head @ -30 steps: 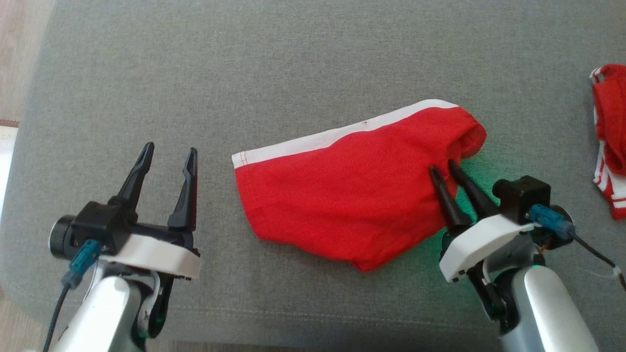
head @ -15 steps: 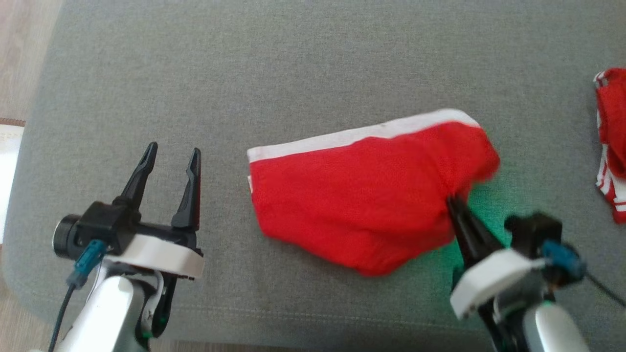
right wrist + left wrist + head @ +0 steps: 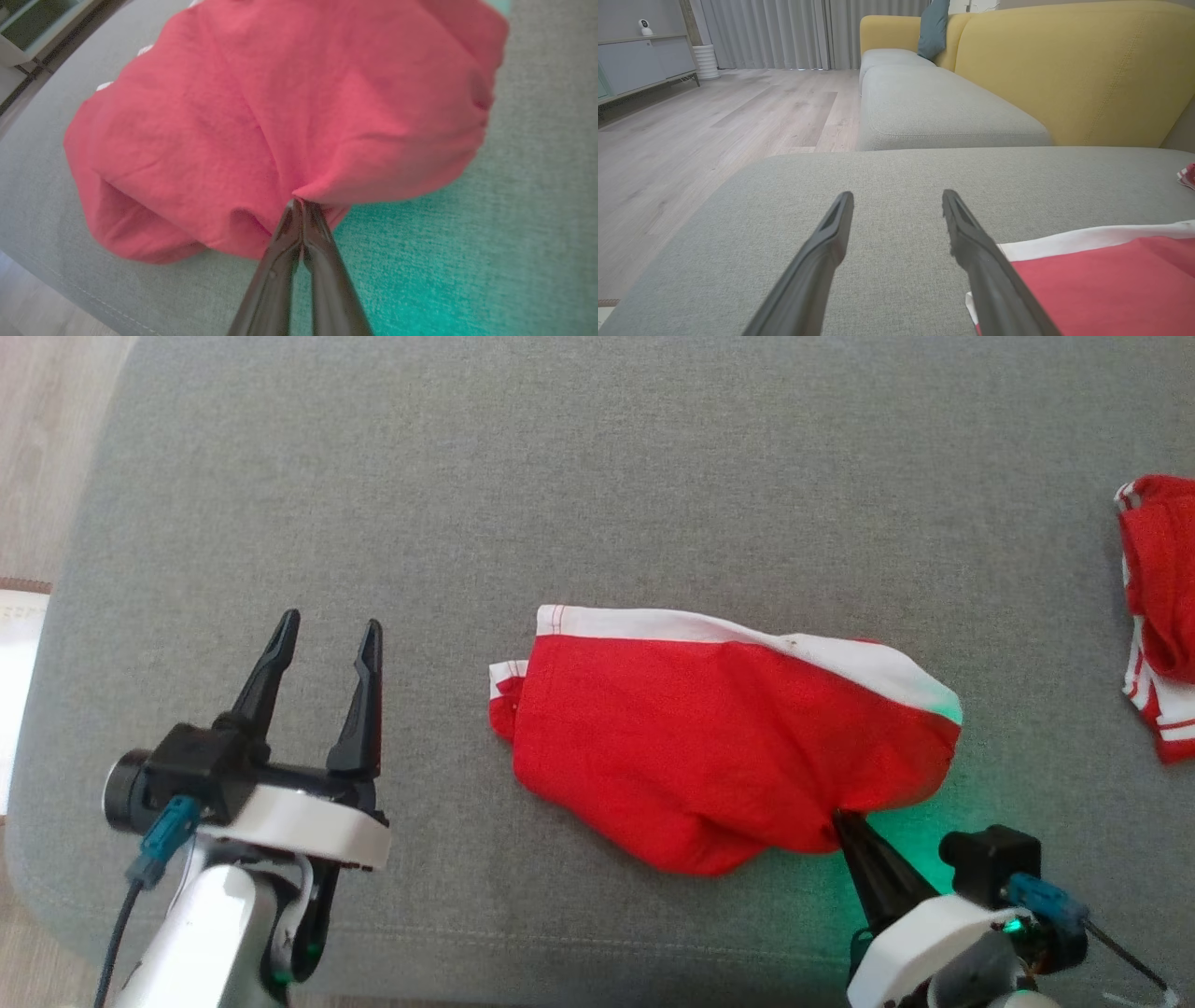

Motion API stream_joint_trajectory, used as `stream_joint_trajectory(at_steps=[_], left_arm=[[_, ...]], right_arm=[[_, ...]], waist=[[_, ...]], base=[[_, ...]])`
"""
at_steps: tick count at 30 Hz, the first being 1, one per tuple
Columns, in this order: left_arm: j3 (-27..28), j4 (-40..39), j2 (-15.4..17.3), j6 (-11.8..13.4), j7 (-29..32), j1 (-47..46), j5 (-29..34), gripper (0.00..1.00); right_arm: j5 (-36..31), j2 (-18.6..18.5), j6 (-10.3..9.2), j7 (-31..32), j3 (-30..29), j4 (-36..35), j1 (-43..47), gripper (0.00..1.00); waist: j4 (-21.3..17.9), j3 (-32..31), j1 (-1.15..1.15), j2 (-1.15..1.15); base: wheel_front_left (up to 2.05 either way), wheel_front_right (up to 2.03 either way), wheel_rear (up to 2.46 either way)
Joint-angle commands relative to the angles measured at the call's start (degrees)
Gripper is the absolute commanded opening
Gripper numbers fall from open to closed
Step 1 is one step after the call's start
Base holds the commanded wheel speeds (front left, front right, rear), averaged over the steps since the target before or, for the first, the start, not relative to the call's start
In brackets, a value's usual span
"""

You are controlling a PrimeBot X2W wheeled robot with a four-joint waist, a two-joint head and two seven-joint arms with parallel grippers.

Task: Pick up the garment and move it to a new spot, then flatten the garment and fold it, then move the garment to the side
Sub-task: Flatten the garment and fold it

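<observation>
The garment (image 3: 709, 747) is red with a white band along its far edge and lies on the grey cushion (image 3: 560, 476), right of centre. My right gripper (image 3: 840, 821) is shut on the garment's near right edge, and in the right wrist view the fingertips pinch a fold of red cloth (image 3: 299, 203) with the garment (image 3: 261, 112) bunched above them. My left gripper (image 3: 327, 639) stands open to the garment's left, apart from it, nothing between its fingers. In the left wrist view the left gripper (image 3: 896, 200) hovers over bare cushion, the garment (image 3: 1101, 275) at lower right.
A second red and white cloth (image 3: 1158, 607) lies at the cushion's right edge. The cushion's front edge runs just below both grippers. Wooden floor (image 3: 714, 121) lies to the left, and a yellow sofa back (image 3: 1064, 60) with more grey cushions stands beyond.
My right gripper has shut on the garment's right edge and pulled it toward the cushion's front edge. The garment has swung round and its white band now runs more level. The left gripper has stayed put.
</observation>
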Motion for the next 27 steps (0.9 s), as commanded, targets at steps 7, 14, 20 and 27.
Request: stream_joint_trajectory(at_steps=[7,14,20,27], left_arm=[[2.75,-1.48,0.75,-0.06,-0.51,-0.44,0.96,1.0],[3.2,-1.57,0.95,0.0,-0.51,0.15,1.24,1.0],[3.25,-1.4,1.21,0.07,-0.51,0.4,1.39,1.0],[3.3,-2.13,2.06,0.66,-0.07,0.51,1.77,1.0]], right_arm=[[0.93,-0.25,-0.04,-7.55,1.91,-3.54,-2.34,1.0],[0.75,-0.25,-0.04,-12.57,0.62,-7.43,-1.47,1.0],[0.38,-0.25,-0.04,-14.54,-0.27,-9.48,-1.48,1.0],[-2.22,-0.25,-0.04,-15.92,-3.54,-11.34,-4.58,1.0]], waist=[[-0.08,-0.85,0.0,0.0],[-0.47,-1.38,0.0,0.0],[-0.68,-1.87,0.0,0.0],[-1.01,-2.39,0.0,0.0]], base=[[0.0,0.0,0.0],[0.0,0.0,0.0],[0.0,0.0,0.0],[0.0,0.0,0.0]])
